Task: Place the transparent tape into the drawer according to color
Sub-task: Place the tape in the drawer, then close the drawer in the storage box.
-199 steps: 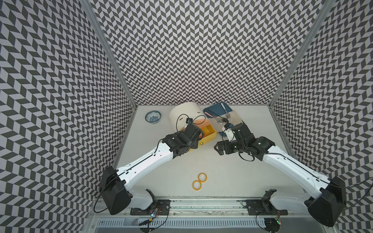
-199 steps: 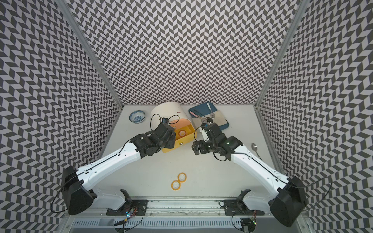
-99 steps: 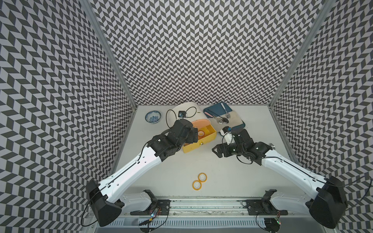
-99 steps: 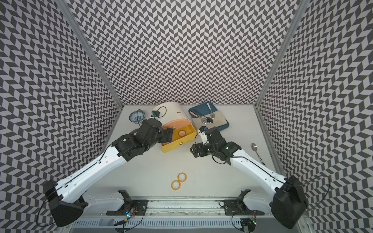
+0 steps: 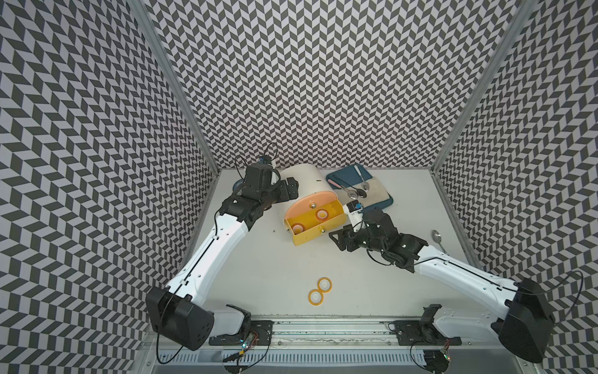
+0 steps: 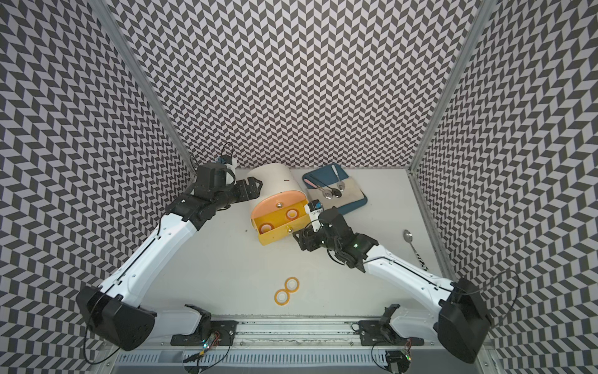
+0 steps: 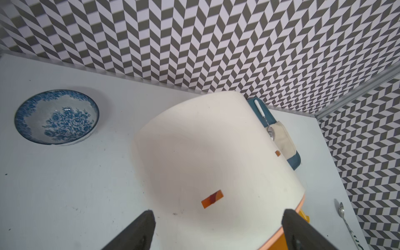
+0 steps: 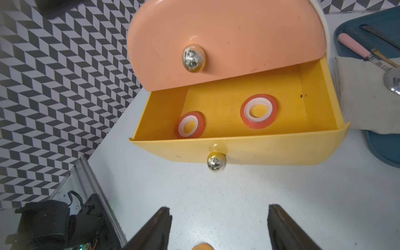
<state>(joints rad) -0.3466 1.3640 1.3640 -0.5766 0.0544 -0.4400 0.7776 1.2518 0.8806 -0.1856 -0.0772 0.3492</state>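
The yellow drawer [image 5: 310, 239] [image 6: 275, 239] [image 8: 259, 151] stands pulled out of a cream cabinet [image 5: 305, 179] [image 7: 216, 151], under a shut pink drawer [image 8: 238, 36]. Two pink-red tape rings [image 5: 321, 213] [image 5: 298, 228] [image 8: 258, 110] [image 8: 190, 125] lie flat inside it. Two yellow-orange tape rings [image 5: 324, 285] [image 5: 316, 296] [image 6: 292, 284] touch each other on the table near the front. My left gripper [image 5: 293, 189] [image 6: 255, 187] [image 7: 218, 229] hangs open and empty over the cabinet's back left. Just right of the drawer front and facing its knob [image 8: 216, 165], my right gripper [image 5: 336, 241] [image 6: 299, 241] [image 8: 218, 227] is open and empty.
A blue-patterned bowl [image 7: 56, 116] sits at the back left, behind my left arm. A blue tray [image 5: 385, 204] with a cloth and cutlery lies right of the cabinet. A loose spoon [image 5: 437, 239] rests near the right wall.
My left gripper has drawn back from over the yellow drawer to the cabinet's back left and opened wider, uncovering both rings. My right gripper has slid a little left and narrowed.
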